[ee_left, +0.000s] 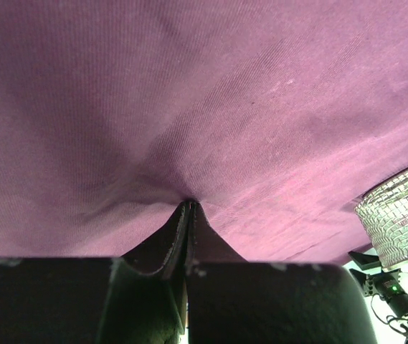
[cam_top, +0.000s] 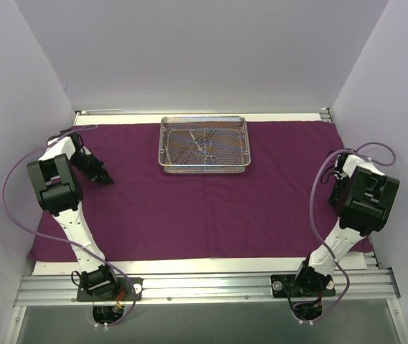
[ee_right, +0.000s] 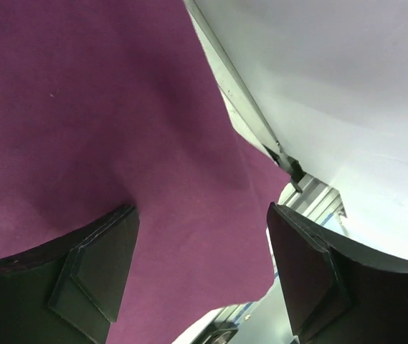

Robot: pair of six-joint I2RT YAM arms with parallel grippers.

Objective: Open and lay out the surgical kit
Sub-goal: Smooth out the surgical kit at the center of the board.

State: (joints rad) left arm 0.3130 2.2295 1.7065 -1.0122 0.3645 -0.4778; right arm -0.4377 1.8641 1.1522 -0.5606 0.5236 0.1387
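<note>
Surgical kit: you had it spread across the table, with the large dark magenta-purple cloth wrap (cam_top: 211, 208) lying flat over most of the surface.
Tray: the rectangular silver wire-mesh tray (cam_top: 204, 170) sat upright on the cloth wrap at 12 o'clock, close to its far edge.
Instruments: the small slim metal scissor-like instruments (cam_top: 202, 147) lay inside the tray near its middle; they were too small for you to count.
Left gripper: your left gripper (ee_left: 189, 206) was down on the cloth wrap at 9 o'clock. Its jaws were pressed together on a pinch of fabric, and creases fanned out from the tips.
Right gripper: your right gripper (ee_right: 204, 215) was at 3 o'clock, over the cloth wrap near its right edge. Its jaws were spread wide with nothing between them; whether the fingers (ee_right: 92, 276) touched the fabric could not be told.
Near edge: a strip of white tabletop (cam_top: 189, 266) showed at 6 o'clock, between the cloth wrap and the aluminium rail (cam_top: 204, 288) carrying your arm bases.
</note>
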